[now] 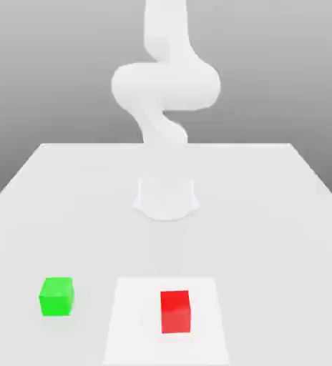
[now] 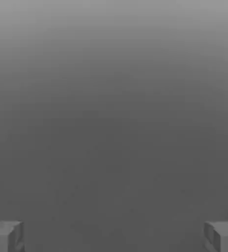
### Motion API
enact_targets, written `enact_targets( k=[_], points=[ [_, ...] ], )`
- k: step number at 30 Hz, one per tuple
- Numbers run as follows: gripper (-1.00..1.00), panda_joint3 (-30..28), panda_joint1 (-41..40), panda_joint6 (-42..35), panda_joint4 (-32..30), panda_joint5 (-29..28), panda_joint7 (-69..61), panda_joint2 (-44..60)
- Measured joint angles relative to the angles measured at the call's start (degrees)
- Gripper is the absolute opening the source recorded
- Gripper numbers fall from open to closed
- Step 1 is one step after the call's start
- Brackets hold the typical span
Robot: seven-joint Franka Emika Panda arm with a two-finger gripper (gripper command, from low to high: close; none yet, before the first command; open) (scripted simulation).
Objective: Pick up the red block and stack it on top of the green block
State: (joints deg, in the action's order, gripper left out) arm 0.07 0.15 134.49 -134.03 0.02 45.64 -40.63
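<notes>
White Panda arm (image 1: 165, 86) rises from its round base (image 1: 166, 198) at the far middle of the pale surface (image 1: 283, 236); upper links bend over above the base.

Red block (image 1: 175, 312): near edge of the surface, sits flat on a lighter rectangular patch (image 1: 137, 322), slightly toward the exterior view's right of centre. Upright, square to the camera, nothing touching it.

Green block (image 1: 56, 297): also near edge, toward the exterior view's left of the red block, just off the lighter patch on the bare surface. The two blocks are apart, a clear gap between them, not stacked. Green sits a bit farther back than red.

Fingers: in the hand view two grey fingertips (image 2: 5, 236) show at opposite corners of the frame, other one at (image 2: 223, 236), spread wide, with nothing between them. Gripper (image 2: 114, 236) empty, fingers apart at full spread. Between the tips there is just plain grey background.

Red block relative to fingers: the block is on the surface well in front of the base, near the camera in the exterior view, and neither block lies between the fingertips in the hand view. No contact between fingers and red block; the arm's visible links are well apart from both blocks. Exact finger position over the surface can't be told from the exterior view.
</notes>
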Motion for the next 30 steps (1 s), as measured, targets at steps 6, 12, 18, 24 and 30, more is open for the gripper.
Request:
enact_targets(
  k=[6,12,18,24,30],
  points=[
    [0.0,0.2,0.4,6.7,-5.5,0.0,-0.5,12.8],
    [0.0,0.4,0.7,13.1,-10.9,0.0,-0.9,25.3],
    [0.0,0.7,1.0,19.6,-16.3,0.0,-1.2,37.8],
    [0.0,0.8,1.1,27.9,-18.6,-0.5,-1.2,50.2],
    [-1.0,0.6,1.2,33.1,-17.7,-0.8,-0.9,56.4]
  ],
)
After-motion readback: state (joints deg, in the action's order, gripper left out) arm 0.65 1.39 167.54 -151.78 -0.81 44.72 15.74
